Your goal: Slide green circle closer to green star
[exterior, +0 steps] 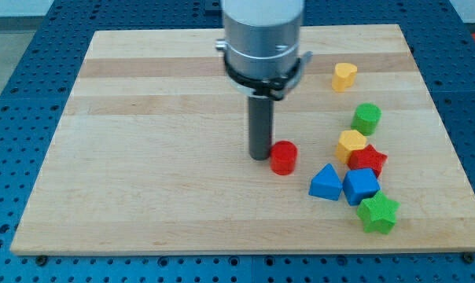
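The green circle [366, 118] sits at the view's right, above a cluster of blocks. The green star [378, 213] lies at the bottom of that cluster, near the board's bottom right. Between them lie a yellow block [351, 145], a red star [368, 161] and a blue cube [360, 186]. My tip [260, 156] rests on the board near the middle, just left of a red cylinder [283, 157] and almost touching it. The tip is well to the left of the green circle and the green star.
A blue triangle [326, 182] lies left of the blue cube. A yellow heart-like block [344, 75] sits alone near the view's top right. The wooden board [143, 141] lies on a blue perforated table.
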